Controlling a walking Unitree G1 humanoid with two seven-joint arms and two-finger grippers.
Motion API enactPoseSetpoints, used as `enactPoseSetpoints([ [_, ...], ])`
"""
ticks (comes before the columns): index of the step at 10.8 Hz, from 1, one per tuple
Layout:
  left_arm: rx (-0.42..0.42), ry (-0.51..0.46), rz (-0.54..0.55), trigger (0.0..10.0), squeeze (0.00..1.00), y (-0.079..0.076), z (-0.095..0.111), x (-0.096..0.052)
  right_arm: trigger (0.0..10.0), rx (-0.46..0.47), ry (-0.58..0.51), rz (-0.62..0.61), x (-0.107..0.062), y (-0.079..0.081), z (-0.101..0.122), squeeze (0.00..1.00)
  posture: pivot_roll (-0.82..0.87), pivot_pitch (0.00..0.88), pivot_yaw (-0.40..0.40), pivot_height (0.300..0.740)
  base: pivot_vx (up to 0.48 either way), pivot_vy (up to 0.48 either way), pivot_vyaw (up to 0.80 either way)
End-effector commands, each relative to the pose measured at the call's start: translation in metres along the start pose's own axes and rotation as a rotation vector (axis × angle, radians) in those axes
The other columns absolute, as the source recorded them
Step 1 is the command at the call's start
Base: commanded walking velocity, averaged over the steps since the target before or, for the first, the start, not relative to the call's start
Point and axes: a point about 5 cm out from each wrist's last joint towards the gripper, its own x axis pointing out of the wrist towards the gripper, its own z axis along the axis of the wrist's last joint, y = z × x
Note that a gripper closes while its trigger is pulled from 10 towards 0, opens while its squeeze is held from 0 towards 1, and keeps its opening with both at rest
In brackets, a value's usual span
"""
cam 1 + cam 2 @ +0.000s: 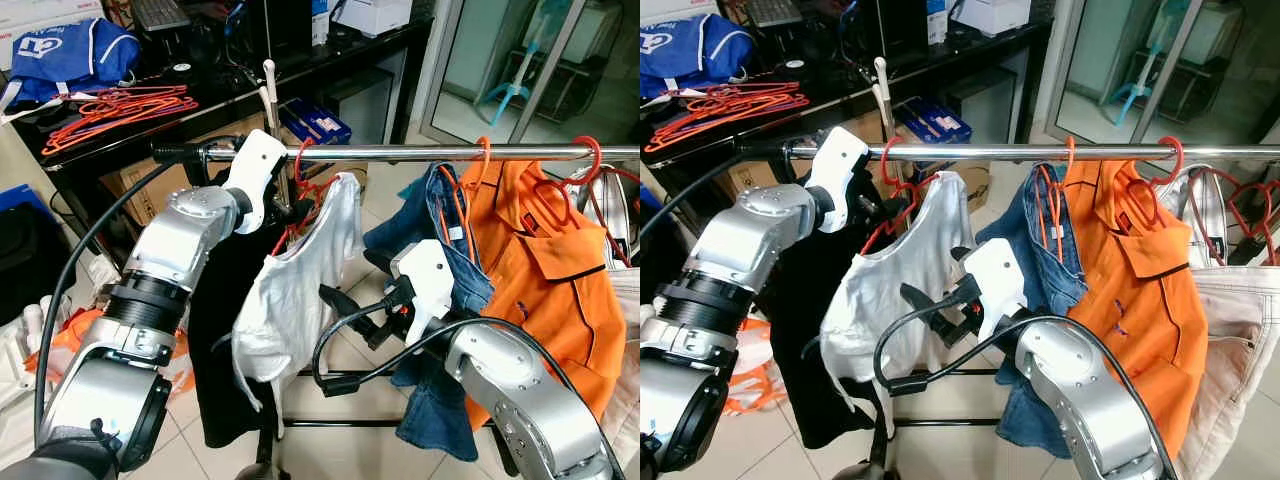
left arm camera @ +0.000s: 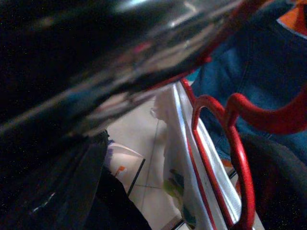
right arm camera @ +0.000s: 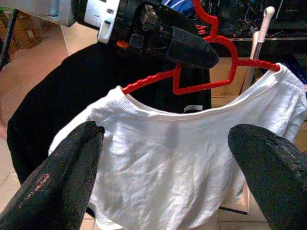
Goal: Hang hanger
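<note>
Rail (image 1: 450, 153) bears red hanger (image 3: 201, 79) — left gripper (image 3: 184, 45) beside.

Both arms: brushed silver cylindrical links, black ribbed ring joints between segments. Left arm (image 1: 150, 290) has a black cable looping off its forearm toward the clothes rail (image 1: 430, 153); a white wrist housing sits just below that rail. Right arm (image 1: 510, 390) has the same white wrist block, with a small red mark and a thick black cable curling under it. Left gripper (image 3: 184, 45): black body, orange marking, screws visible, rounded rubbery fingertip. Right gripper (image 3: 163, 167): two matte black fingers (image 3: 62, 177), faint red lettering on one.
</note>
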Motion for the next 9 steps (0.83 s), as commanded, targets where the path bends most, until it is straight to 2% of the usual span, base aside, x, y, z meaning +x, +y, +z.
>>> enactPoseSetpoints([
  [1, -0.011, -0.011, -0.002, 3.9, 0.00, 0.0024, 0.0019, -0.0037, 10.0, -0.015, -0.011, 0.000, 0.0018, -0.0011, 0.0037, 0.00, 0.00, 0.000, 0.050, 0.740, 0.000, 0.000, 0.00],
  [2, -0.030, -0.018, -0.003, 0.0, 0.00, 0.0036, 0.0026, -0.0040, 10.0, -0.015, -0.011, 0.003, 0.0026, -0.0011, 0.0037, 0.00, 0.00, 0.000, 0.051, 0.740, 0.000, 0.000, 0.00],
  [5, -0.024, -0.016, -0.005, 0.0, 0.00, 0.0045, 0.0049, -0.0057, 10.0, -0.023, -0.015, 0.000, 0.0033, -0.0035, 0.0050, 0.00, 0.00, 0.000, 0.056, 0.740, 0.000, 0.000, 0.00],
  [6, -0.010, -0.010, -0.008, 2.8, 0.00, 0.0045, 0.0047, -0.0062, 10.0, -0.024, -0.014, -0.001, 0.0032, -0.0038, 0.0050, 0.00, 0.00, 0.000, 0.057, 0.740, 0.000, 0.000, 0.00],
  [7, 0.026, 0.001, -0.021, 10.0, 0.00, 0.0036, 0.0038, -0.0076, 10.0, -0.026, -0.015, 0.000, 0.0030, -0.0035, 0.0051, 0.00, 0.00, 0.000, 0.057, 0.740, 0.000, 0.000, 0.00],
  [9, 0.079, 0.005, -0.022, 10.0, 0.00, 0.0039, 0.0037, -0.0081, 10.0, -0.028, -0.015, -0.005, 0.0022, -0.0047, 0.0055, 0.00, 0.00, 0.000, 0.064, 0.740, 0.000, 0.000, 0.00],
])
